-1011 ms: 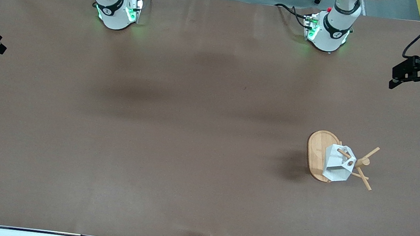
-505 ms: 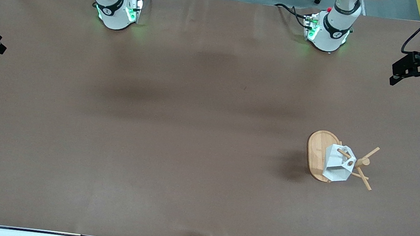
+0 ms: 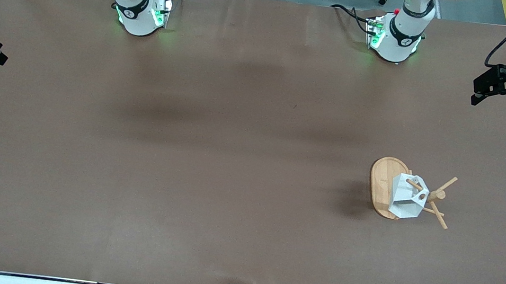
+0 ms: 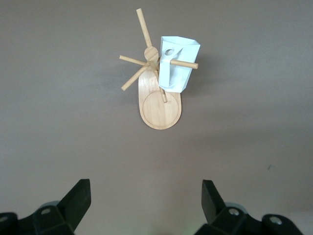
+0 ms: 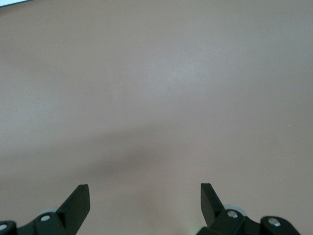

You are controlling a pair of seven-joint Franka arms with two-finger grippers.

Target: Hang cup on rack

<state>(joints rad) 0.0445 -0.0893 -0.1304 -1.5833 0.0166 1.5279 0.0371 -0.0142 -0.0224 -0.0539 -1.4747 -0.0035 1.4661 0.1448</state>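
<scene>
From the front, the cup (image 3: pixel 408 196) hangs by its handle on a peg of the rack (image 3: pixel 384 185), toward the left arm's end of the table — unchanged over the last second, while the left gripper (image 3: pixel 499 91) at that table edge has drifted slightly, so the hanging looks done. The left wrist view shows that gripper (image 4: pixel 145 201) spread open and empty, well clear of the cup (image 4: pixel 177 66) and rack (image 4: pixel 160 105). The right wrist view shows the right gripper (image 5: pixel 145 201) open too, waiting over bare table (image 5: pixel 156 88).

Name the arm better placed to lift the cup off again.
Left, probably. The cup on the rack sits toward its end of the table, within the open left gripper's view; the right gripper sees only table.
</scene>
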